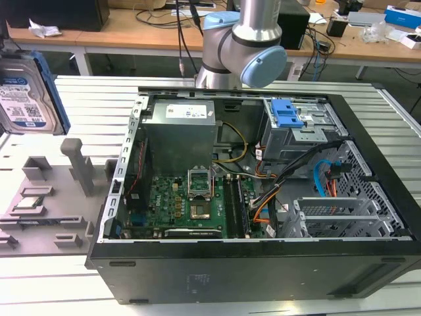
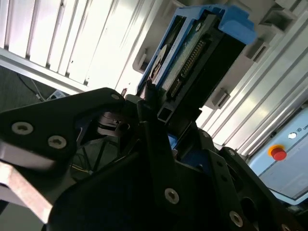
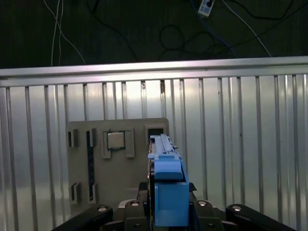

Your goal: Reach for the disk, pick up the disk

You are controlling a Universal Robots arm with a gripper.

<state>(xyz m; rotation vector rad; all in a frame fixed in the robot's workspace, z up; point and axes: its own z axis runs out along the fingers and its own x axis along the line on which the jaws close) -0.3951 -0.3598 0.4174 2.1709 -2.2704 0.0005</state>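
The disk (image 1: 26,92) hangs upright in the air at the exterior view's far left, above the grey fixture plate, its white-and-blue label facing the camera and a blue bracket along its edge. In the first wrist view the disk (image 3: 166,178) appears edge-on, blue bracket outward, with my gripper (image 3: 166,208) shut on it from both sides. The second wrist view shows the disk's (image 2: 192,53) connector end sticking out past the black fingers (image 2: 149,125).
An open computer case (image 1: 118,263) takes up the middle of the ribbed metal table (image 1: 85,99), with a drive cage and blue latch (image 1: 289,115) inside. A grey fixture plate (image 1: 46,191) with slots and a chip (image 3: 116,140) lies below the disk. Cluttered desks stand behind.
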